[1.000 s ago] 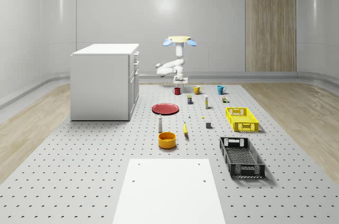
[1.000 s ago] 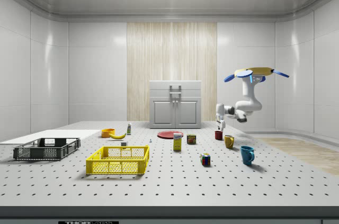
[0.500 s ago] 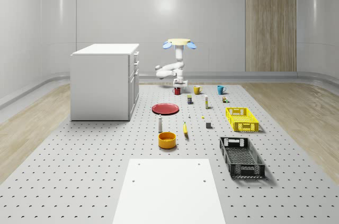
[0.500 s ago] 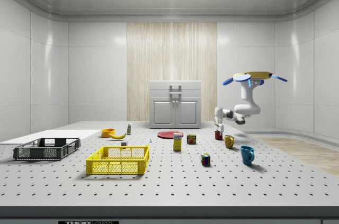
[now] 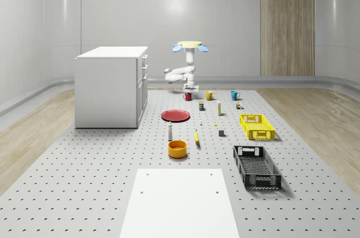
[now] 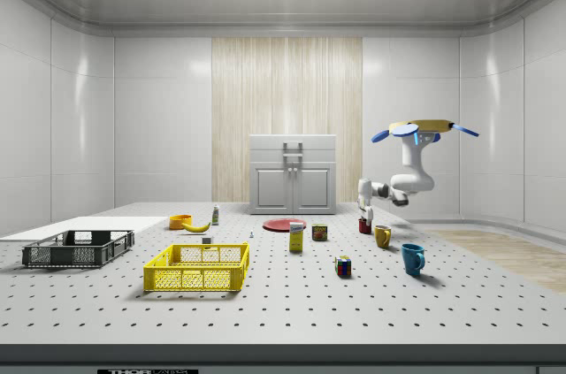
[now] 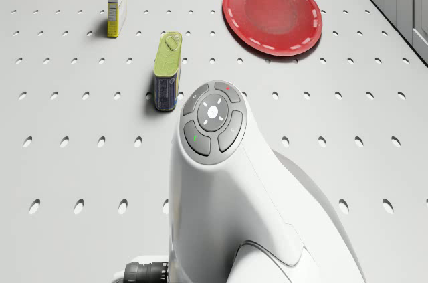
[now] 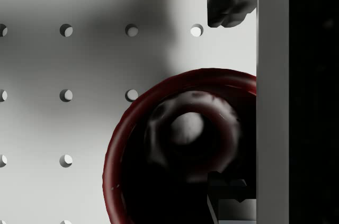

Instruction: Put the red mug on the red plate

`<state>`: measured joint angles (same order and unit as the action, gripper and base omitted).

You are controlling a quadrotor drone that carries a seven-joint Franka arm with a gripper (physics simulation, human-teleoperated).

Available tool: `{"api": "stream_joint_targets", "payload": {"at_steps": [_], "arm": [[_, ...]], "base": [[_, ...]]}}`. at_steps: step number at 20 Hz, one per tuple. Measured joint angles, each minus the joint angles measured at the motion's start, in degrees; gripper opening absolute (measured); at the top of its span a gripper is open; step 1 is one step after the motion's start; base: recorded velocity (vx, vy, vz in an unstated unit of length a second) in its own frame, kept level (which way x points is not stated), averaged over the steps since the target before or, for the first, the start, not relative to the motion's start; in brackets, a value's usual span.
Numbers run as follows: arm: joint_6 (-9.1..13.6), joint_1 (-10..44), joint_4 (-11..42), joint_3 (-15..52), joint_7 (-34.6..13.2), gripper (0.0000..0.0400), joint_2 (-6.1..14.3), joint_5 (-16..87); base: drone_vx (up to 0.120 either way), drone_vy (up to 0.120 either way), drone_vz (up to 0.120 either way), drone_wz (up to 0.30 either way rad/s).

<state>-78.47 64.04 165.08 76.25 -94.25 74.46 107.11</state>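
The red mug point(image 5: 188, 97) stands upright on the perforated tabletop point(image 5: 112, 159), directly beneath the hand point(image 5: 190, 88). In the wrist view the mug point(image 8: 180, 150) is seen from above, its open mouth and dark interior facing the camera; one finger point(image 8: 230, 1) lies outside the rim and the other finger point(image 8: 228, 197) lies within the mug's outline, so the hand is spread apart with the fingers set on either side of the wall. Whether the pads touch the wall cannot be told. In the side view the hand point(image 6: 363, 215) hangs just above the mug point(image 6: 364, 225), wrist pointing down.

The drone point(image 5: 190, 46) hovers in the air above and slightly behind the hand, over the far end of the tabletop; the white arm point(image 5: 181, 72) bends down from it to the hand.

The red plate point(image 5: 175, 115) lies flat on the tabletop, on the near side of the hand and apart from the mug; in the drone view the plate point(image 7: 272, 13) appears beyond the arm's wrist point(image 7: 212, 122). A yellow mug point(image 5: 208, 95) stands close beside the hand, and a blue mug point(image 5: 234, 95) farther along the same row. A can point(image 7: 167, 71) and a small box point(image 7: 118, 5) lie between the hand and the yellow crate point(image 5: 256, 126). A white cabinet point(image 5: 111, 86) stands to one side, beyond the plate.
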Motion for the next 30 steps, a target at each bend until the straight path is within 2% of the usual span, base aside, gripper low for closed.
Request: {"api": "stream_joint_targets", "payload": {"at_steps": [2,14,15,16,18,20,24,30], "arm": [[-0.4,0.12,-0.02,0.1,-0.11,0.04,0.43,-0.2],[-2.63,0.75,-0.16,0.63,-0.68,0.04,2.83,-1.3],[-2.8,0.79,-0.17,0.66,-0.72,0.0376,3.01,-1.38],[-2.97,0.84,-0.18,0.7,-0.76,0.0315,3.2,-1.47],[-3.31,0.93,-0.2,0.78,-0.84,0.0231,3.56,-1.63],[-3.64,1.02,-0.22,0.85,-0.92,0.0179,3.91,-1.79],[-4.28,1.19,-0.26,0.98,-1.07,0.0129,4.6,-2.09],[-4.62,1.52,-0.13,2.6,-1.44,0.0106,5.4,-3.86]], "base": [[0.0,0.1,0.0,0.0],[-0.01,-0.003,0.0,0.0],[0.0,0.0,0.0,0.0],[0.0,0.0,0.0,0.0],[0.0,0.0,0.0,0.0],[0.0,0.0,0.0,0.0],[0.0,0.0,0.0,0.0],[0.0,0.0,0.0,0.0]]}}
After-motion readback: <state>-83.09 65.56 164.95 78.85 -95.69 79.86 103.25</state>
